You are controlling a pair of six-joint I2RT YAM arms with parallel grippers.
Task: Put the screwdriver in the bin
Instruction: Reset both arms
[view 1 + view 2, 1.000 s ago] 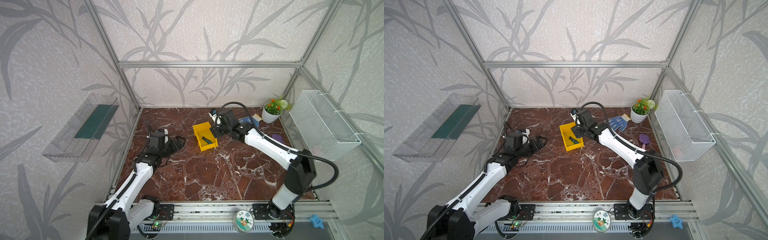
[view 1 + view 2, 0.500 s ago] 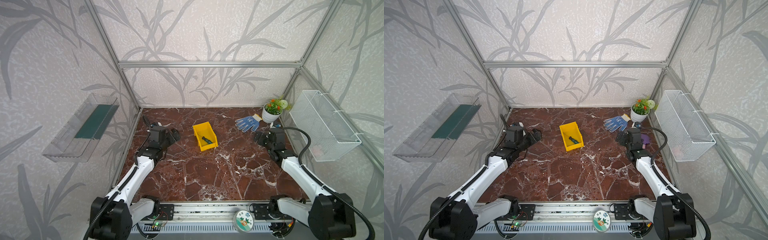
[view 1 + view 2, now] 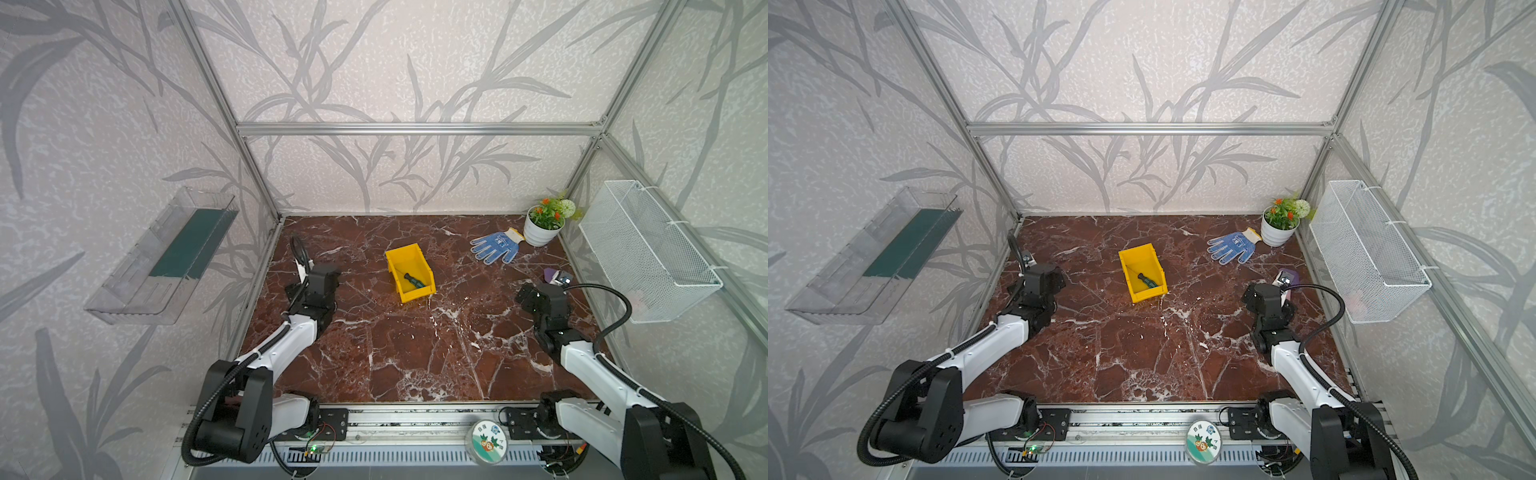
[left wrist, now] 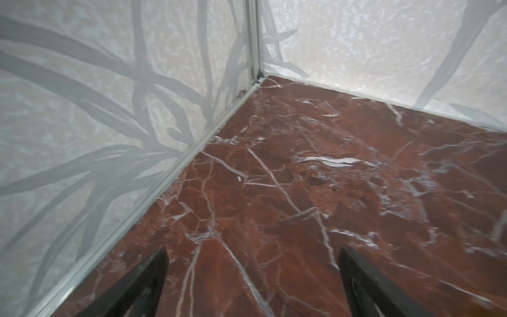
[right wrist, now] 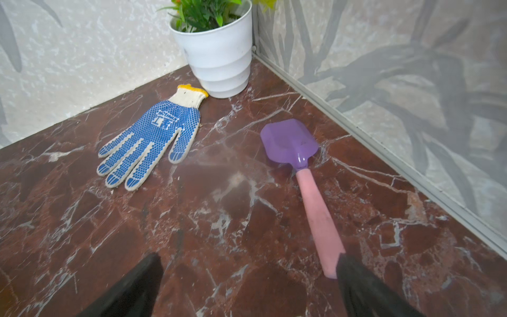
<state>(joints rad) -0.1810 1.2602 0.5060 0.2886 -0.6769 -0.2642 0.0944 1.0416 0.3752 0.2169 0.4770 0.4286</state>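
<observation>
The screwdriver (image 3: 414,280) (image 3: 1148,281), with its black and teal handle, lies inside the yellow bin (image 3: 417,296) (image 3: 1149,294) near the middle of the marble floor, in both top views. No gripper touches either one. My right arm (image 3: 545,305) is folded back at the right side, well away from the bin. My right gripper (image 5: 249,270) is open over bare marble with nothing between its fingers. My left arm (image 3: 318,286) sits near the left wall. My left gripper (image 4: 252,264) is open and empty, facing the back-left corner.
A blue dotted glove (image 3: 496,246) (image 5: 149,140) and a white flower pot (image 3: 541,230) (image 5: 219,59) sit at the back right. A purple trowel (image 5: 290,142) has the end of its pink handle beside a right finger. On the right wall hangs a wire basket (image 3: 648,253), on the left wall a clear tray (image 3: 162,257).
My right arm has drawn back from the bin to the right side, and its jaws have opened wider. My left arm has pulled in toward the left wall. The screwdriver stays in the bin.
</observation>
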